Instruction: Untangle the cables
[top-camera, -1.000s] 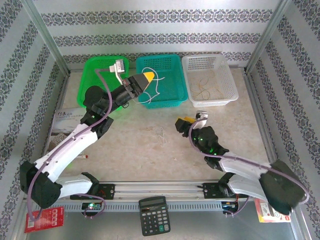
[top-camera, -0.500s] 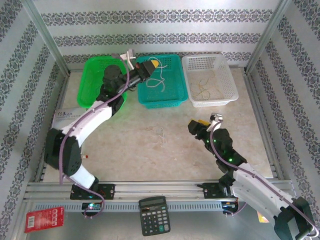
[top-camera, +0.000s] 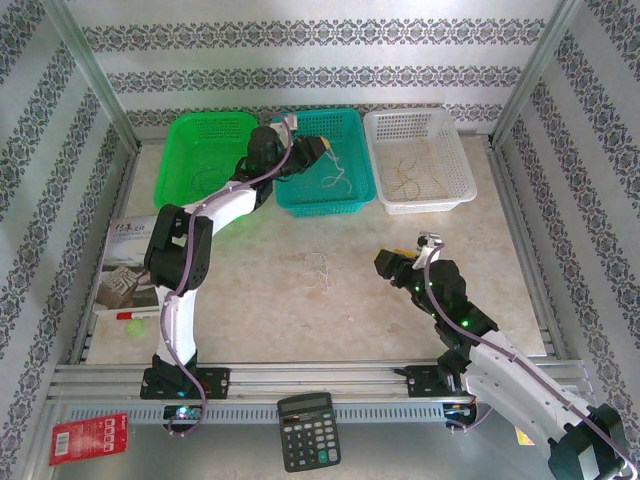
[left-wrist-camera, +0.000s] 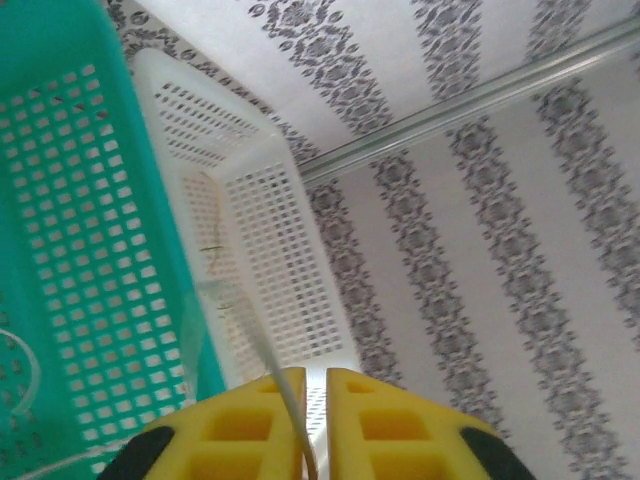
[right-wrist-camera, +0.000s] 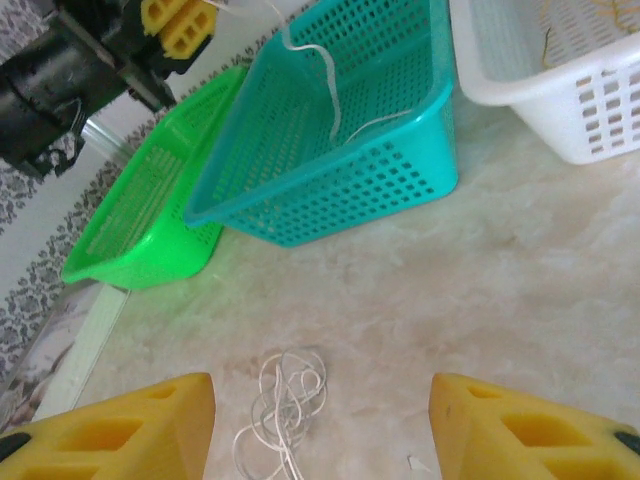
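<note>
A clump of thin pale cables lies loose on the table and sits low between the fingers in the right wrist view. My right gripper is open wide, just right of the clump and not touching it. My left gripper hangs over the teal basket, shut on one white cable. That cable dangles down into the basket. Yellowish strands lie in the white basket.
A green basket stands left of the teal one. A booklet and red pen lie at the left edge. A calculator and red card sit near the front rail.
My left arm came down over the teal basket, lowering the white cable in. My right gripper drew back right, away from the clump.
</note>
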